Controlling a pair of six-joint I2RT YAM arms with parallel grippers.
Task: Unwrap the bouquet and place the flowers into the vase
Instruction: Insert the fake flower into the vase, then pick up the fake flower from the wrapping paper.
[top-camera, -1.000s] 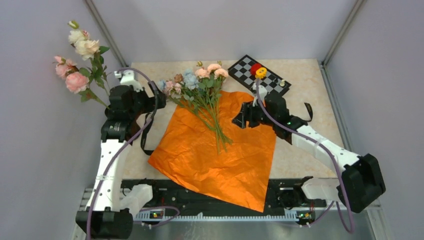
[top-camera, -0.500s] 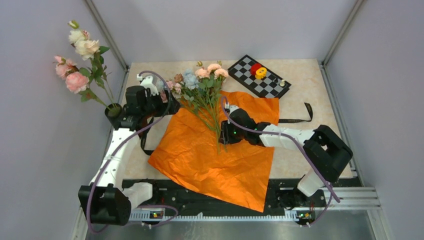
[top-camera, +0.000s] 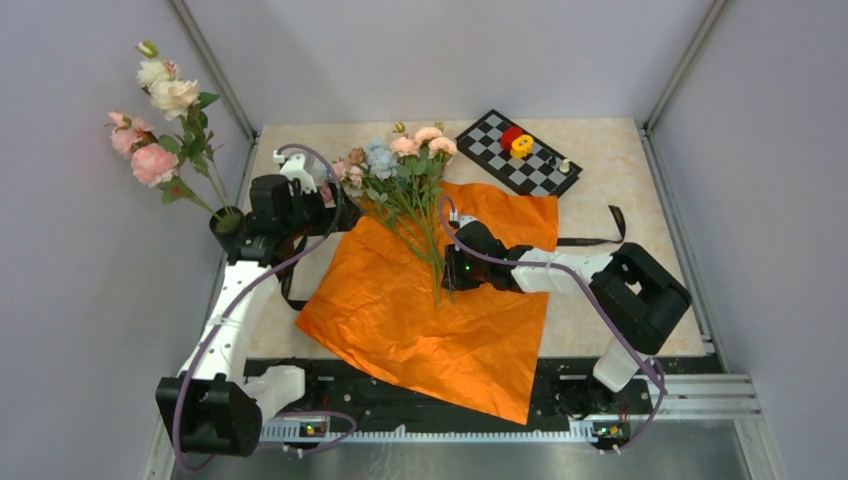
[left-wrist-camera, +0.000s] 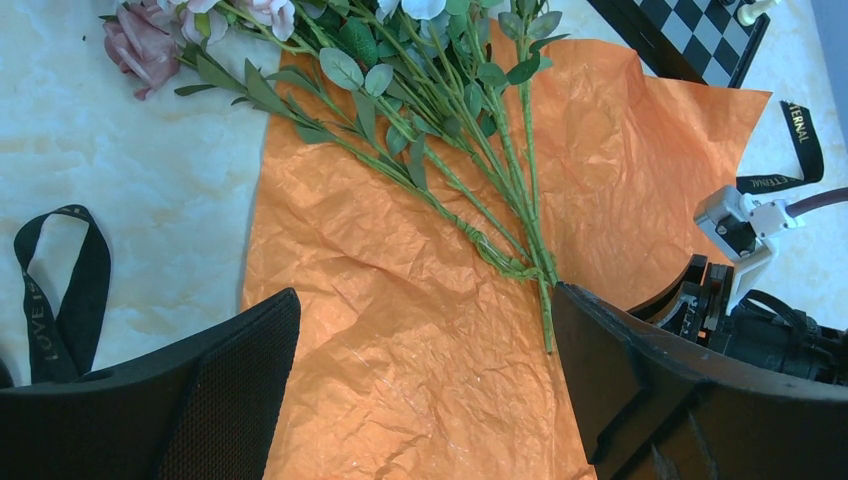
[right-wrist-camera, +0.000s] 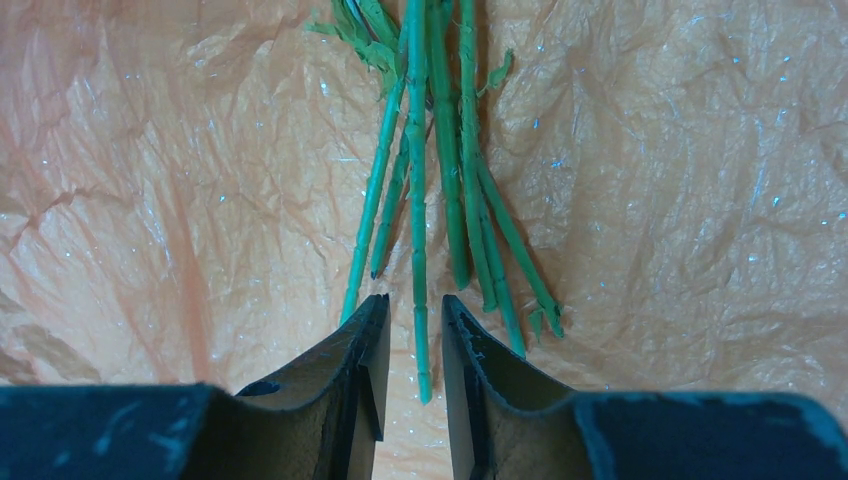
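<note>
The orange paper (top-camera: 430, 320) lies spread flat on the table, unwrapped. The flowers (top-camera: 400, 165) lie loose on it, blooms toward the back, thin green stems (right-wrist-camera: 440, 150) fanning to the paper's middle. My right gripper (top-camera: 447, 270) sits low at the stem ends. Its jaws (right-wrist-camera: 415, 305) are narrow but open, with one stem tip between them and a small gap on each side. My left gripper (top-camera: 338, 208) hovers wide open over the paper's left part (left-wrist-camera: 400, 330), holding nothing. The black vase (top-camera: 228, 222) stands at the table's left edge.
Large pink and white roses (top-camera: 155, 110) stand in the vase. A checkered board (top-camera: 520, 150) with small pieces lies at the back right. One black ribbon (top-camera: 610, 225) lies right of the paper, another (left-wrist-camera: 60, 290) left of it.
My right arm came down to the stem ends and its jaws narrowed around one stem. My left arm shifted right, uncovering the vase, then held still.
</note>
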